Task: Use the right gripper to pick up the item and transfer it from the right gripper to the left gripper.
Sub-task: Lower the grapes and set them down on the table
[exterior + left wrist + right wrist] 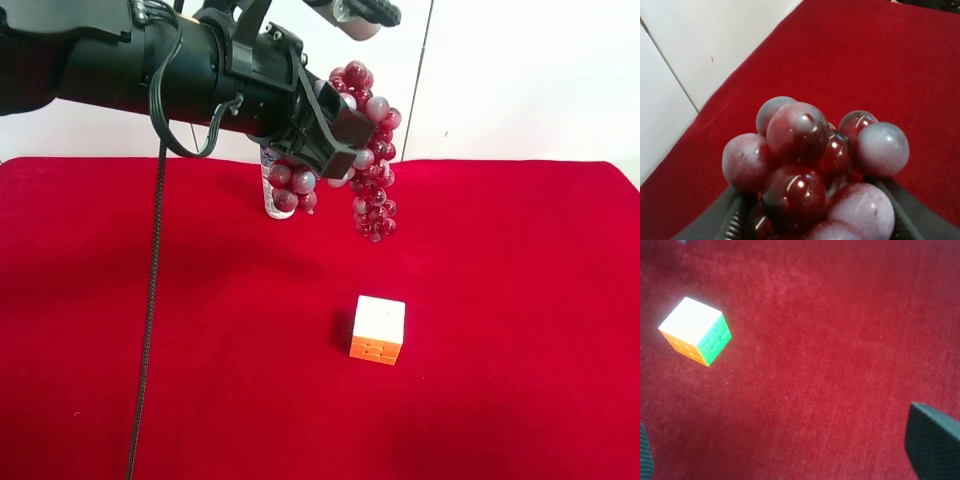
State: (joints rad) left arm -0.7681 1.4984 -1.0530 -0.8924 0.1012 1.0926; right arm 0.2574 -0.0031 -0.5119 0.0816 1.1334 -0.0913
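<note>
Left wrist view shows me my left claw (335,140) pinching the bunch of grapes (812,165). The round red-purple grapes fill the gap between its two black fingers (722,222), and some of them look frosty.

In the exterior high view this claw is up in the air, off the red tabletop (520,300). A few grapes poke out just under the claw. The long part of the bunch hangs down past the claw's tip and does not touch the cloth. A white bottle (268,203) stands just behind the claw, partly hidden by grapes. A long black cable (150,330) dangles down from the thick arm. The puzzle cube (378,330), white on top and orange on the side, sits on the tabletop well below the claw, apart from the grapes.

My right claw (787,452) is spread wide. Its fingers (932,442) show only at the edges of the right wrist view, with just red cloth between them. The cube lies below this claw and off to one side, not touching it.
</note>
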